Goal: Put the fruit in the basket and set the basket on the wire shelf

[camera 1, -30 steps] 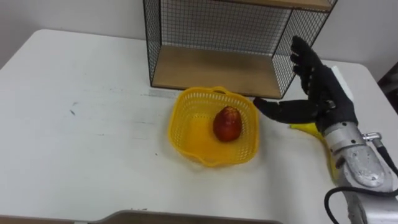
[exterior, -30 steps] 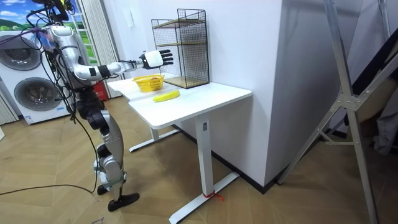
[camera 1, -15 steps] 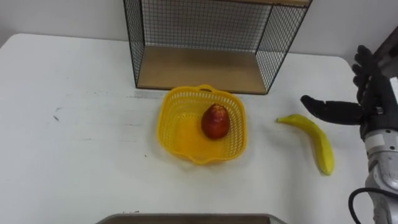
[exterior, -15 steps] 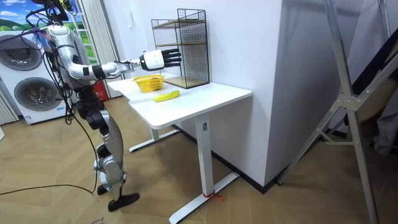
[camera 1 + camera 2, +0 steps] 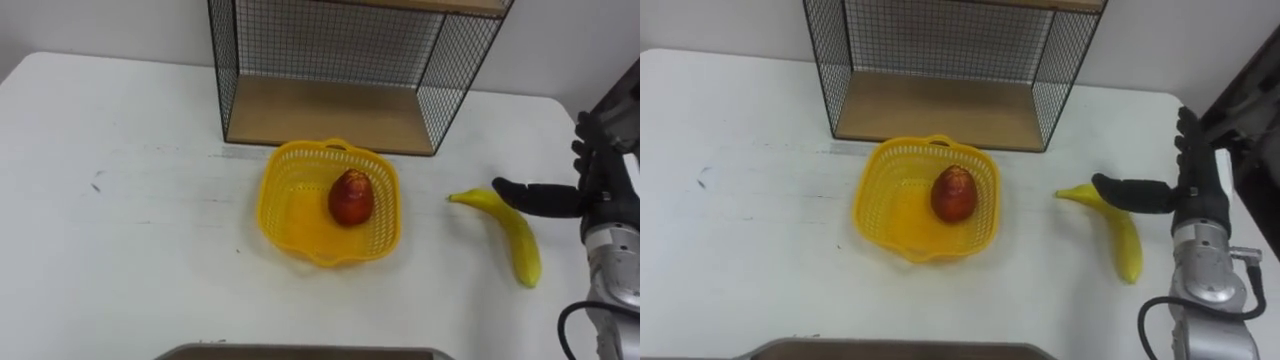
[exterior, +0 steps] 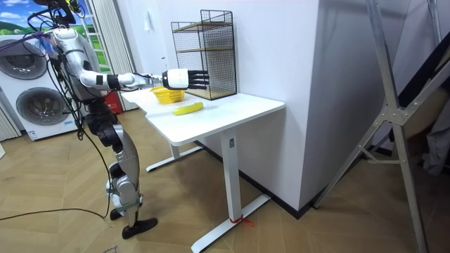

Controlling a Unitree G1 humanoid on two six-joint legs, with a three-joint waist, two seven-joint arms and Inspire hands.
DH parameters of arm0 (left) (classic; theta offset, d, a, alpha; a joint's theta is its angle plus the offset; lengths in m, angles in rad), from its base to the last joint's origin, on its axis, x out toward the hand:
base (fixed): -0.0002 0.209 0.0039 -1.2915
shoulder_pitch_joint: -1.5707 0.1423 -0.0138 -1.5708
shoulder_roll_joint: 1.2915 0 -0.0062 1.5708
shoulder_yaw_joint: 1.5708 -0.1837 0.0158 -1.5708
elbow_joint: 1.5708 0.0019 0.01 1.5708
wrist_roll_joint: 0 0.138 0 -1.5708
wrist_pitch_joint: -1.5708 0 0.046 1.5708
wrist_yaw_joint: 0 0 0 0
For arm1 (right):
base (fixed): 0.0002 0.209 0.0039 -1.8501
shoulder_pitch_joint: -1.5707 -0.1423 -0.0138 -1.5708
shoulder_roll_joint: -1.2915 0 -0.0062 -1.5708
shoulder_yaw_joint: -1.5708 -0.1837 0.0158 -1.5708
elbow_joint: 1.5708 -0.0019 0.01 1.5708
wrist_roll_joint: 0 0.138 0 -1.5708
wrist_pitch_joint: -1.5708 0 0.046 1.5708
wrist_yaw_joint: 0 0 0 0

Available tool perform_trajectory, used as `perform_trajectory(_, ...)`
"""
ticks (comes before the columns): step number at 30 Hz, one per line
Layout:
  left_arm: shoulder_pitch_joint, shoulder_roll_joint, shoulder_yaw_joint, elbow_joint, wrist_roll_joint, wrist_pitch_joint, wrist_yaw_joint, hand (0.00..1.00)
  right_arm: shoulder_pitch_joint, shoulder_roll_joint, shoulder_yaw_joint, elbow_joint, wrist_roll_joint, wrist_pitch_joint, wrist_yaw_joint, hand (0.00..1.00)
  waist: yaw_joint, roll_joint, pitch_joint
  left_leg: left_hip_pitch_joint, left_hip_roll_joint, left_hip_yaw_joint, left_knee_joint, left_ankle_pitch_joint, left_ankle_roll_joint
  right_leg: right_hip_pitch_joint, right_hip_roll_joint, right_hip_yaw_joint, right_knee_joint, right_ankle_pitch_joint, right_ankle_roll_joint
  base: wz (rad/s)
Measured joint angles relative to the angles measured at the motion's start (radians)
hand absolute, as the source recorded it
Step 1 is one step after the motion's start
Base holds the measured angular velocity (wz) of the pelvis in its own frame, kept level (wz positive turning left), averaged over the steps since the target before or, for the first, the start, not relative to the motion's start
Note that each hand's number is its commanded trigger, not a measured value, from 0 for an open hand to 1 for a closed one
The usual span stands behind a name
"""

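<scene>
A: Where does the fruit stand?

B: One piece is done. The red fruit [image 5: 351, 197] sits inside the yellow basket [image 5: 280, 205] at mid-frame, just in front of the wire shelf [image 5: 330, 110]. The banana [image 5: 520, 245] lies on the white table [image 5: 120, 250] toward the right of the frame, well apart from the basket.

A: And the hand?

B: The right hand [image 5: 1202, 195] is at the right edge, fingers straight and spread, with nothing in it. Its thumb [image 5: 1130, 192] reaches left across the banana's upper end. I cannot tell whether it touches the peel or hangs just above it.

A: What could spoil the pick-up?

B: The banana is curved and smooth. If the hand closes near that one end, the long free part would likely swing or slip out. A push instead of a grasp could slide it toward the table's right edge, which lies close by.

A: And afterwards?

B: The basket looks light, so a careless drop could shove it or tip it. The red fruit fills part of its floor, so the banana may end up leaning over the rim. From there it could fall out in the lift, or catch the shelf's wire side.
</scene>
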Motion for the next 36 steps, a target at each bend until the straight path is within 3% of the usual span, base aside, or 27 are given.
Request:
perform_trajectory(8,-0.010,0.002,0.009,-0.050,0.002,0.005,-0.001,0.00,-0.017,-0.025,0.002,0.037,-0.028,0.012,0.013,0.00,0.027,-0.003,-0.0002,0.000,0.000,0.001,-0.001,0.000,0.000,-0.004,0.001,0.000,0.002,0.000,0.000,-0.01)
perform_trajectory(13,-0.009,0.003,0.028,-0.076,0.002,0.005,-0.006,0.00,-0.078,-0.025,0.032,0.130,-0.030,0.022,0.052,0.00,0.026,-0.002,0.0005,-0.005,0.001,0.001,-0.001,0.000,0.000,-0.006,0.001,0.000,0.001,0.000,0.000,0.00)
perform_trajectory(21,-0.001,0.004,0.028,-0.052,0.000,0.009,-0.019,0.00,-0.105,-0.025,0.043,0.305,-0.031,0.022,0.107,0.00,0.026,0.013,0.0080,-0.008,0.000,-0.009,0.003,0.000,0.000,-0.002,-0.002,-0.015,-0.001,0.000,0.000,0.04)
perform_trajectory(23,0.007,0.004,0.029,-0.052,0.000,0.013,-0.021,0.00,-0.109,-0.025,0.043,0.313,-0.031,0.017,0.116,0.00,0.024,0.019,0.0063,-0.009,0.000,-0.009,0.003,0.000,0.000,-0.004,-0.002,-0.015,-0.001,0.000,0.000,0.00)
perform_trajectory(26,0.011,0.003,0.031,-0.050,0.000,0.019,-0.027,0.00,-0.120,-0.032,0.043,0.340,-0.035,0.021,0.128,0.00,0.023,0.024,-0.0031,-0.006,-0.001,-0.014,0.004,0.000,0.000,0.002,-0.004,-0.021,-0.001,0.000,0.000,0.05)
perform_trajectory(29,0.012,0.003,0.032,-0.051,0.000,0.019,-0.027,0.00,-0.121,-0.032,0.043,0.354,-0.036,0.021,0.131,0.00,0.024,0.020,-0.0053,-0.004,-0.001,-0.021,0.007,0.000,0.000,0.007,-0.004,-0.023,-0.001,0.000,0.000,0.04)
perform_trajectory(33,0.013,0.004,0.032,-0.044,0.000,0.019,-0.027,0.00,-0.126,-0.032,0.043,0.394,-0.088,0.009,0.150,0.00,0.024,0.025,-0.0005,0.011,-0.002,-0.025,0.008,0.000,0.000,0.028,-0.004,-0.028,-0.005,0.000,0.000,0.06)
perform_trajectory(36,0.012,0.003,0.028,-0.042,0.000,0.019,-0.027,0.00,-0.127,-0.032,0.044,0.415,-0.110,0.000,0.152,0.00,0.024,0.021,-0.0035,0.011,-0.003,-0.030,0.009,0.000,0.000,0.036,-0.004,-0.032,-0.015,0.000,0.000,0.06)
